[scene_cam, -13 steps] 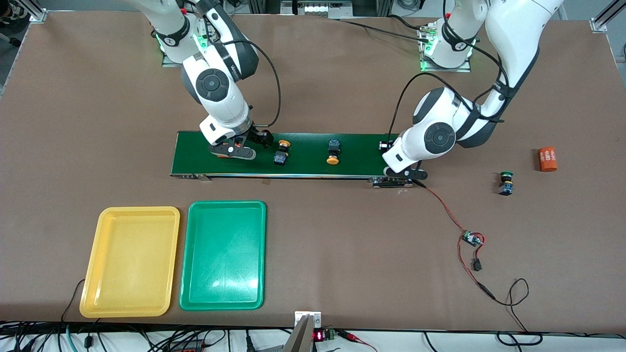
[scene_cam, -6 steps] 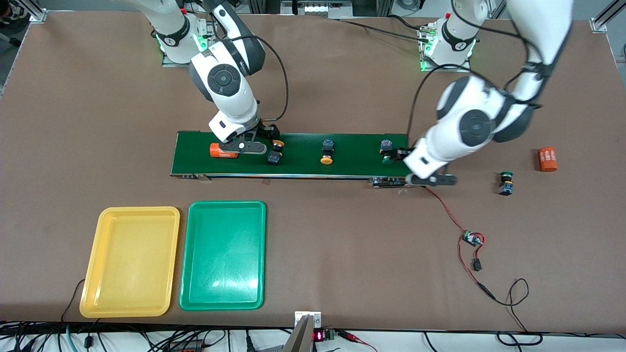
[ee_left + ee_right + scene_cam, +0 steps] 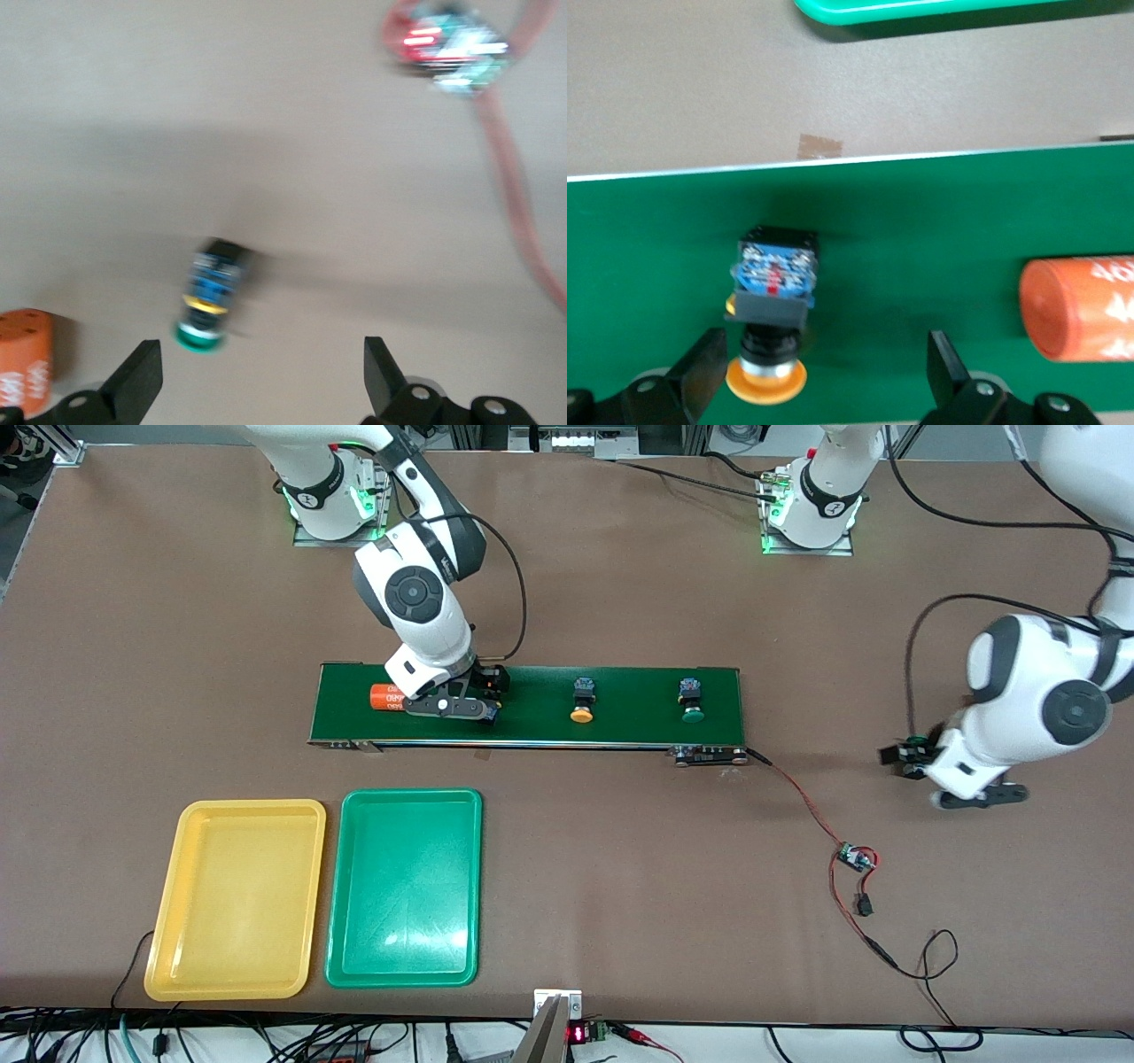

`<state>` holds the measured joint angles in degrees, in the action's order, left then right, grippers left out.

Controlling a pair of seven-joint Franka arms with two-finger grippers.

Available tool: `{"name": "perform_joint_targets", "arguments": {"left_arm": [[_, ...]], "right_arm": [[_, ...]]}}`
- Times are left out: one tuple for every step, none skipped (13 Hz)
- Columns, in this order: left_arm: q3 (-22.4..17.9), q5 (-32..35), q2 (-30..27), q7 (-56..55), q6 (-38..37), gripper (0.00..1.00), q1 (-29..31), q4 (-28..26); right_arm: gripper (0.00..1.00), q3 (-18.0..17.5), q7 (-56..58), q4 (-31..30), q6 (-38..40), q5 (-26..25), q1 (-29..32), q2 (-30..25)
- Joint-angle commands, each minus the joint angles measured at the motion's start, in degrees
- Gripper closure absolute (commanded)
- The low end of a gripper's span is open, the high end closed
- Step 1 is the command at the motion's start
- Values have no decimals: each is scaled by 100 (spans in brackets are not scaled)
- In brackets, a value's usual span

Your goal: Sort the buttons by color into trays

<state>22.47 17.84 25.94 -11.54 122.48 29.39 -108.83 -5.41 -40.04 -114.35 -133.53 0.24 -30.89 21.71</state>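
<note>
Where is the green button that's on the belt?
The green button lies on the belt near the left arm's end, beside a yellow button.

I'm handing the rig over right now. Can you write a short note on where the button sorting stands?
Right pincer: open, low over the conveyor belt, above a yellow button; an orange cylinder lies beside it.
Left pincer: open, over the bare table at the left arm's end, above a green button.
On the belt too: a second yellow button and a second green button.
Done: nothing sorted; yellow tray and green tray hold no buttons.
Left: all four buttons.
</note>
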Motion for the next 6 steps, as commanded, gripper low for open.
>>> {"name": "perform_joint_targets", "arguments": {"left_arm": [[-171, 176, 270, 692, 38, 0, 110, 134], [-198, 176, 376, 1098, 126, 0, 197, 134], [-199, 167, 481, 1310, 127, 0, 277, 117], [-190, 124, 543, 1391, 127, 0, 286, 99], [-190, 97, 605, 1426, 127, 0, 295, 82], [-190, 97, 640, 1453, 127, 0, 286, 82]], "right_arm": [[0, -3, 58, 246, -15, -42, 22, 184], [7, 5, 92, 246, -15, -59, 39, 184], [29, 14, 223, 255, -41, -68, 57, 245], [41, 23, 364, 246, -94, -60, 66, 272], [45, 32, 426, 255, -94, -68, 92, 333], [49, 32, 435, 255, -103, -68, 118, 377]]}}
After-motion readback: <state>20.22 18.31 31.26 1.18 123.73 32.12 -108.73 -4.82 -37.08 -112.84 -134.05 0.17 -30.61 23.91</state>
